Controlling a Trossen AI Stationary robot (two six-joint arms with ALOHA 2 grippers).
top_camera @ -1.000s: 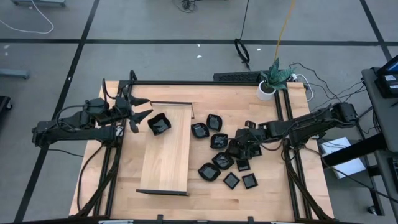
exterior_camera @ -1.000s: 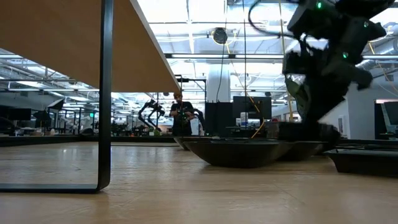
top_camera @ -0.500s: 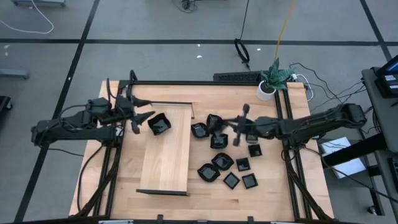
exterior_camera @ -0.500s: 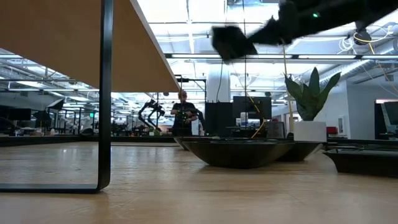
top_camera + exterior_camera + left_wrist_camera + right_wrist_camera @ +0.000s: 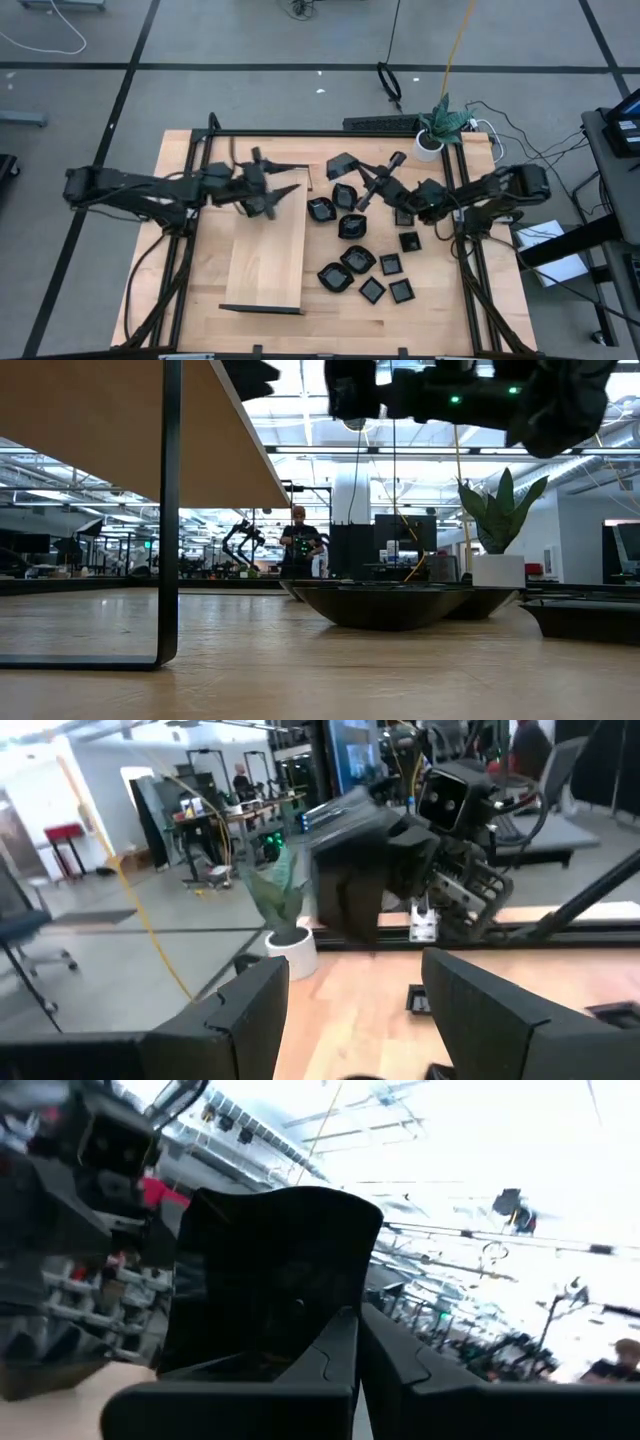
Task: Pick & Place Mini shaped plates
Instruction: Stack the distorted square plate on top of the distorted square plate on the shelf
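One small black plate [image 5: 343,165] hangs in the air above the table's far middle, with my right gripper [image 5: 359,176] shut on it. The right wrist view shows this plate [image 5: 270,1270] standing up past the fingers. My left gripper [image 5: 296,180] is open, level above the far end of the pale wooden board [image 5: 265,255]. It faces the held plate [image 5: 350,870] with nothing between its fingers [image 5: 250,1010]. Several other black plates [image 5: 358,258] lie flat on the table to the right of the board. My right gripper pinches the plate's lower edge [image 5: 335,1320] between its two fingers. The fingers come from the table's right side and slant upward. The plate stands on edge beyond the fingertips, its hollow side toward the wrist, lifted clear of the table and the other plates.
The board stands raised on black legs [image 5: 170,510] at the table's left middle. A potted plant [image 5: 435,130] sits at the far right corner. Black frame rails [image 5: 462,250] run along the table's sides. People stand in the room far behind the table [image 5: 298,540].
My right gripper has risen from the cluster of plates with one plate, tipped its fingers upward and carried it toward the far left. My left gripper has moved toward the table's right, out over the board toward the held plate.
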